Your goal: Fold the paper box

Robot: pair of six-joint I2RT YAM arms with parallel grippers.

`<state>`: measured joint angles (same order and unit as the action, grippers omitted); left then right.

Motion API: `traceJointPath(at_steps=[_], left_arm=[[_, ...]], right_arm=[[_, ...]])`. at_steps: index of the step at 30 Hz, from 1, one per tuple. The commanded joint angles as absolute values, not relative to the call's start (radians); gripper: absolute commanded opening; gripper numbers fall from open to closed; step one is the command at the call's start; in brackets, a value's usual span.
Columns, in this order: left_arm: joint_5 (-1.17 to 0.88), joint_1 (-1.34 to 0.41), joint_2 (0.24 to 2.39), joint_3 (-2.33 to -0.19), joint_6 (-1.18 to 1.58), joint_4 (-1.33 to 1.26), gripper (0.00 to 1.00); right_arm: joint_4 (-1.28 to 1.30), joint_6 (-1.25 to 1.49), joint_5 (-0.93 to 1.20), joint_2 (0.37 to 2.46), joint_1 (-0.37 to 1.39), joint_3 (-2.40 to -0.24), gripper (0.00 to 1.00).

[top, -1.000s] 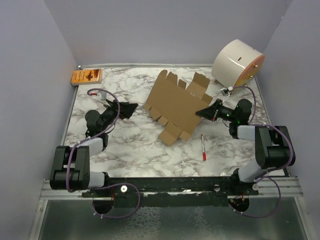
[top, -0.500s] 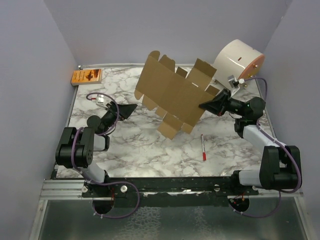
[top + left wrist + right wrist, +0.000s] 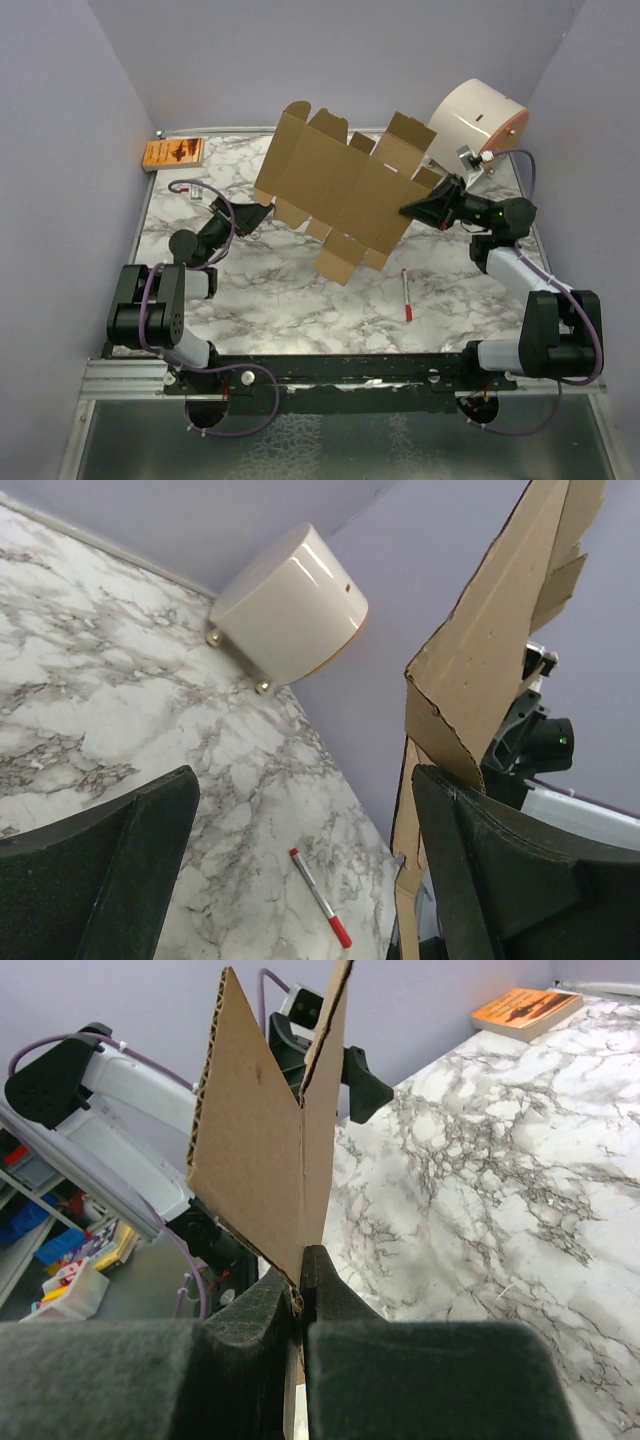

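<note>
Found the paper box [image 3: 340, 195] as a flat, unfolded brown sheet with creased panels and notched flaps, raised and tilted above the middle of the marble tabletop [image 3: 260, 300], leaning toward 12 o'clock in the overhead view. Could not tell whether its lowest flap touched the marble.

Saw the right gripper [image 3: 408, 211] clamped tight on the sheet's 3 o'clock edge, both fingers pressed flat against the cardboard. From the right wrist, made out a corner of the sheet standing straight up out of the pinch, bent along one crease.

Saw the left gripper [image 3: 262, 212] at the sheet's 9 o'clock side, jaws spread wide and holding nothing. From the left wrist, made out the cardboard's edge just beside one finger; could not judge contact.

Spotted a red-capped pen [image 3: 406, 295] lying on the marble at 5 o'clock from the sheet, apart from both arms. Noted a big white cylinder [image 3: 475, 127] on its side in the 2 o'clock corner, and a small orange book [image 3: 173, 152] lying flat in the 10 o'clock corner.
</note>
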<state>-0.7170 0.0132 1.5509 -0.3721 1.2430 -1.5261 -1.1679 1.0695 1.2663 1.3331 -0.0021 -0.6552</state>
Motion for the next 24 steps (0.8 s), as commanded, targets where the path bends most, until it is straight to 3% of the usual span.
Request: traceJointPath(at_steps=[1, 8, 17, 24], left_arm=[[-0.771, 0.020, 1.507, -0.357, 1.269, -1.784, 0.90], [-0.809, 0.031, 1.548, -0.359, 1.328, -1.786, 0.81], [-0.826, 0.031, 1.412, -0.377, 1.257, -1.786, 0.87], [-0.870, 0.043, 1.495, -0.489, 1.333, -1.788, 0.88]], right_arm=[[-1.219, 1.103, 1.284, 1.324, -0.010, -0.702, 0.01], [-1.267, 1.171, 1.284, 1.328, -0.030, -0.740, 0.01], [-1.216, 1.133, 1.292, 1.324, -0.034, -0.726, 0.01], [-1.248, 1.170, 1.313, 1.312, -0.034, -0.720, 0.01]])
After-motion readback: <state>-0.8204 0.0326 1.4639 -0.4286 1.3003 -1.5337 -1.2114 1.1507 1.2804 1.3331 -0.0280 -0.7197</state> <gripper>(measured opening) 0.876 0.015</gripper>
